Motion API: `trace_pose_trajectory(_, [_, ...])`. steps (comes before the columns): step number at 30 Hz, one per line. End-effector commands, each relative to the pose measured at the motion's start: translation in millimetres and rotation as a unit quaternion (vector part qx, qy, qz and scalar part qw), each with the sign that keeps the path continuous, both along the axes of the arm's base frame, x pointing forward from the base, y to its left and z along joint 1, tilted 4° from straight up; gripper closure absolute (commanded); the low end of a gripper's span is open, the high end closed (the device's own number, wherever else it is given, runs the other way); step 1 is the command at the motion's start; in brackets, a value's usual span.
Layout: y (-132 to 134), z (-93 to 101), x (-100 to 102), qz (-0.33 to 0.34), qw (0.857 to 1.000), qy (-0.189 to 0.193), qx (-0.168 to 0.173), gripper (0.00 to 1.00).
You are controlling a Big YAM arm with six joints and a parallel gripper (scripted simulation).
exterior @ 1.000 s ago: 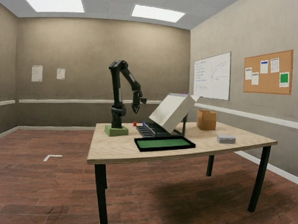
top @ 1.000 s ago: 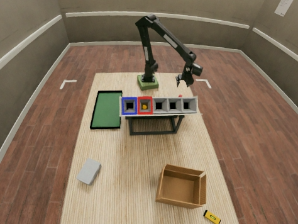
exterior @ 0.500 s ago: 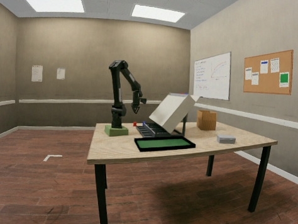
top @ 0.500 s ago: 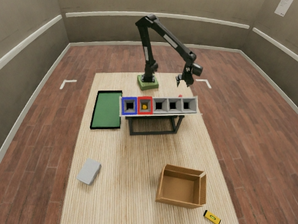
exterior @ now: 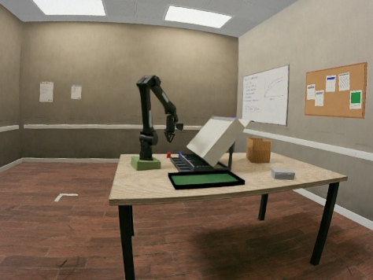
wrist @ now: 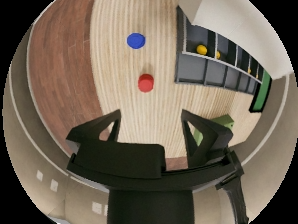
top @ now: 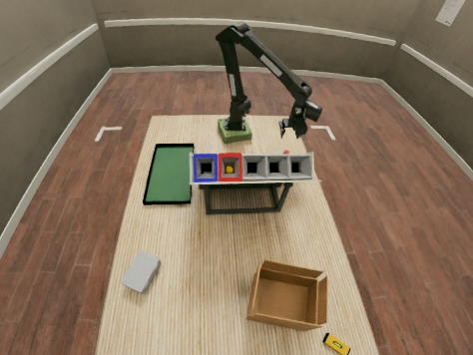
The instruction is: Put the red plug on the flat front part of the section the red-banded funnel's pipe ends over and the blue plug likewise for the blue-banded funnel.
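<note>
The funnel row stands on a rack in the middle of the table. The blue-banded funnel (top: 205, 168) is at its left end. The red-banded funnel (top: 230, 168) is beside it, with a yellow marble (top: 229, 169) in its mouth. My gripper (top: 289, 131) is open and empty, in the air behind the right end of the row. In the wrist view the red plug (wrist: 144, 83) lies on the table just below my fingers, and the blue plug (wrist: 136, 40) lies a little beyond it. The dark sections (wrist: 213, 70) show two yellow marbles (wrist: 201, 50) near the closer end.
A green tray (top: 169, 174) lies left of the rack. A cardboard box (top: 288, 295), a grey block (top: 141, 271) and a small yellow tool (top: 336, 344) lie on the front half. The white sloped cover (exterior: 216, 139) hides the pipes. The arm base (top: 235, 131) stands behind the rack.
</note>
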State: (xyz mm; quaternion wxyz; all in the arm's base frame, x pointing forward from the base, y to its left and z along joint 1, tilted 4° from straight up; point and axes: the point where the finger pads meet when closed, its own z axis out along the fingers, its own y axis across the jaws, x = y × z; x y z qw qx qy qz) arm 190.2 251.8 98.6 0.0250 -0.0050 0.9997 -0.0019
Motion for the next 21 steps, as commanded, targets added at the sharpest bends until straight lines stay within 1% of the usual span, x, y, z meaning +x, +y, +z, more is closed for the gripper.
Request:
trace_pose_trajectory(1, [13.6,8.4,3.9,0.000,1.000,-0.008,0.010,0.13])
trace_pose_trajectory(21, [13.7,8.8,4.3,0.000,1.000,-0.007,0.010,0.13])
